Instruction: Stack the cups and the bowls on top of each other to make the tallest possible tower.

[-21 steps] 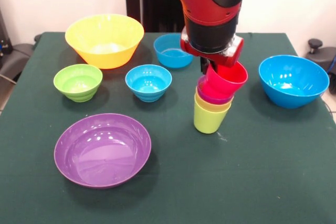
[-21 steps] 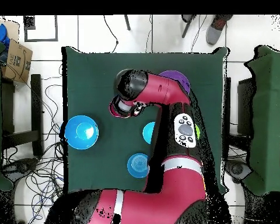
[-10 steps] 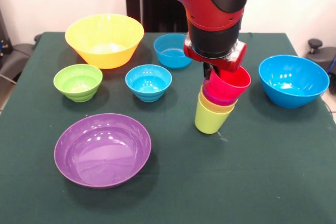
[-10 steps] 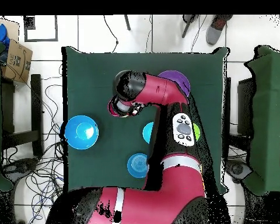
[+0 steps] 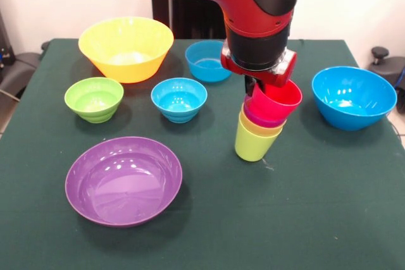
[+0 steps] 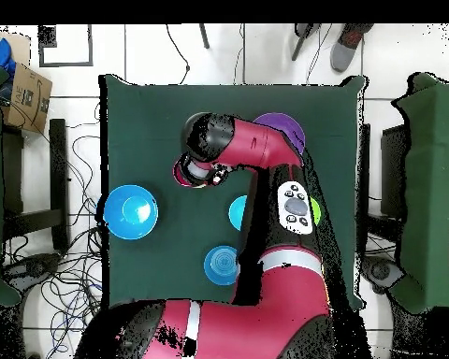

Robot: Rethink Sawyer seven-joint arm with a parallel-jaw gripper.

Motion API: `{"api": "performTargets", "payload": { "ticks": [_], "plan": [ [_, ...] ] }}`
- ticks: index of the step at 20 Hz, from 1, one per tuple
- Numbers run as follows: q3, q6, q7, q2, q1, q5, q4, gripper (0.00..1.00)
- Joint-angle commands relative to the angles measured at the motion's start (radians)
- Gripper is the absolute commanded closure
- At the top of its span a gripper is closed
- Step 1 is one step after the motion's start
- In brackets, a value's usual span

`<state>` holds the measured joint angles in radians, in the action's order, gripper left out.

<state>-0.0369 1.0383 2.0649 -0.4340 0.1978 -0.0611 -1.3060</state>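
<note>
Pincer (image 5: pixel 256 84) closed on tilted red plastic cup (image 5: pixel 276 99); it should seat square in the nested-cup tower (image 5: pixel 259 126) before release.

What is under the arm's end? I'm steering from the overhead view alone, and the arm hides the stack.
Observer: The front view shows four nested cups: lime green cup lowest, then yellow cup, purple cup, red cup on top.
Operator: Standing straight?
Observer: No, the upper cups lean toward that picture's right.
Operator: Any bowl on it?
Observer: None; the yellow-orange bowl, hidden from you, sits empty and apart.
</note>
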Motion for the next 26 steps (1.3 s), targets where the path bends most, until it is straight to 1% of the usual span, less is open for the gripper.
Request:
{"api": "performTargets", "payload": {
  "ticks": [1, 5, 6, 7, 10, 17, 26],
  "plan": [
    [-0.094, -0.061, -0.032, 0.018, 0.01, 0.02, -0.049, 1.0],
    [-0.079, -0.066, -0.033, 0.024, 0.01, 0.04, -0.039, 1.0],
    [-0.075, -0.051, -0.047, 0.024, 0.01, 0.053, -0.034, 1.0],
    [-0.079, -0.052, -0.057, 0.024, 0.013, 0.054, -0.036, 0.0],
    [-0.067, -0.096, -0.008, 0.01, 0.006, 0.038, -0.06, 0.0],
    [-0.065, -0.096, 0.0, -0.007, 0.002, 0.034, -0.078, 0.0],
    [-0.066, -0.085, -0.001, -0.002, 0.005, 0.032, -0.072, 0.0]
  ]
}}
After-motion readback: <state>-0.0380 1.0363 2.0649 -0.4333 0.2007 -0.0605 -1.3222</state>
